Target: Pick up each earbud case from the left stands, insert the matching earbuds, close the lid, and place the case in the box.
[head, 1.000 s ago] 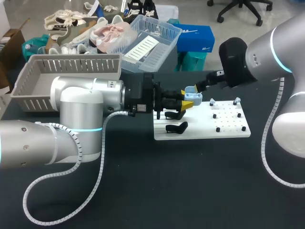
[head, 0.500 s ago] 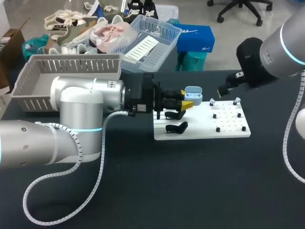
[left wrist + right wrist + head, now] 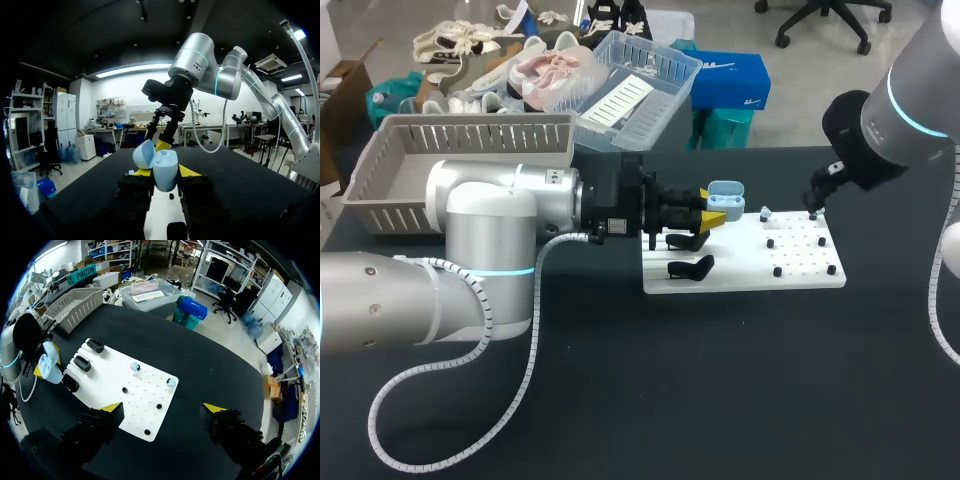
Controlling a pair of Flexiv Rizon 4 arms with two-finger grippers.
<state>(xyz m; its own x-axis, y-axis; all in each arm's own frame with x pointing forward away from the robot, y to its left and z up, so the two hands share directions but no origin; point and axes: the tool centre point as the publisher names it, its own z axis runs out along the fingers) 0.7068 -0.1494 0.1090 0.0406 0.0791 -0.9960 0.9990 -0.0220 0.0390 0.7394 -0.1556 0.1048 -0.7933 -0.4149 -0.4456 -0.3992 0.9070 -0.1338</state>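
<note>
Left gripper [image 3: 713,214] [image 3: 165,174]: its two yellow-tipped fingers are pressing from both sides on a light blue, rounded plastic earbud case [image 3: 725,194] [image 3: 164,169].
Earbud case: it is sitting upright between those fingers with its hinged lid standing open, above the far left part of the board.
Right gripper [image 3: 815,200] [image 3: 163,407]: its fingers are standing wide apart with nothing between them. It is hovering over the board's far right corner.
Flat white rectangular pegboard [image 3: 750,268] [image 3: 135,395]: it is lying on the black table [image 3: 720,380], toward the far edge and slightly right of the middle.
Black moulded stands [image 3: 692,268] [image 3: 82,363]: they are lining the pegboard's left edge.
Small light blue earbuds [image 3: 765,212] [image 3: 135,366]: two are sitting on pegs along the pegboard's far edge, one nearer the case and one by the far right corner.
Grey slatted plastic basket [image 3: 470,150] [image 3: 75,307]: it is resting at the table's far left corner, well apart from the pegboard.
</note>
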